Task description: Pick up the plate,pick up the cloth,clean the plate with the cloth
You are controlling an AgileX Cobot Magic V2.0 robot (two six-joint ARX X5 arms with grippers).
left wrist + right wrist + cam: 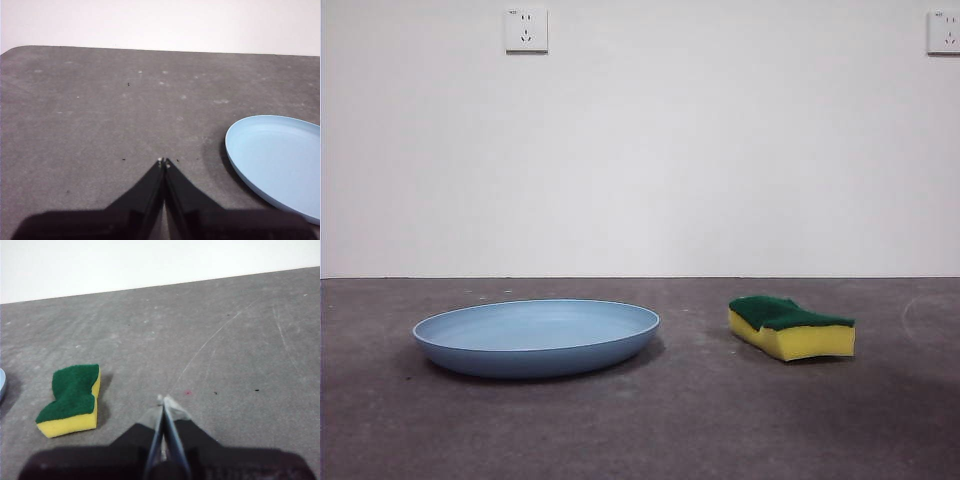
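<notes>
The light-blue plate (536, 336) lies flat on the grey table, left of centre in the front view. The cloth is a yellow sponge with a green scouring top (790, 327); it lies flat to the right of the plate, apart from it. My left gripper (164, 162) is shut and empty above the table, with the plate (280, 162) off to one side of it. My right gripper (163, 400) is shut and empty, with the sponge (71, 399) a short way to its side. Neither arm shows in the front view.
The grey table (640, 430) runs back to a white wall with two sockets (526, 30). The table's rounded far corner (15, 50) shows in the left wrist view. A sliver of the plate (1, 385) shows at the right wrist view's edge.
</notes>
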